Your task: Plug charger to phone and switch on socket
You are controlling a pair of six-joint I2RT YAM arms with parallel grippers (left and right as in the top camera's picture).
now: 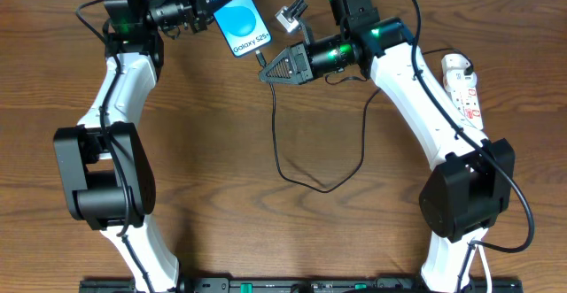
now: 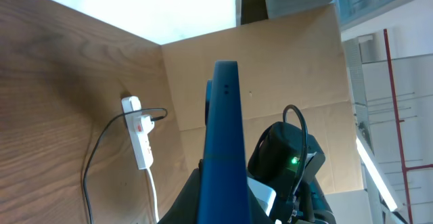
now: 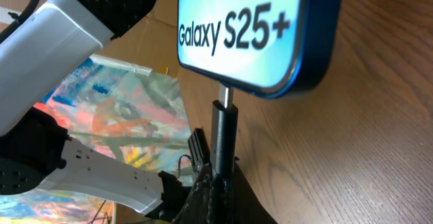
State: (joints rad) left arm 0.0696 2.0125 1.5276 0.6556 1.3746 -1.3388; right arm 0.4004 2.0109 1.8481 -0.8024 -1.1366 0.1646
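Observation:
My left gripper (image 1: 209, 3) is shut on the top end of the phone (image 1: 240, 19), holding it tilted above the table's far edge, with the blue "Galaxy S25+" screen (image 3: 238, 29) facing up. In the left wrist view the phone (image 2: 224, 129) shows edge-on between the fingers. Just below the phone's lower end, my right gripper (image 1: 266, 72) is shut on the charger plug (image 3: 223, 135). The plug's metal tip (image 3: 226, 95) meets the port in the phone's bottom edge. The black charger cable (image 1: 312, 185) loops over the table. The white socket (image 1: 462, 84) lies at the far right, also visible as the socket (image 2: 139, 135).
A cardboard wall (image 2: 284, 55) stands behind the table's right edge. My right arm's white link (image 1: 421, 107) passes close to the socket. A grey camera is mounted near the right wrist. A colourful picture (image 3: 128, 109) shows beyond the table.

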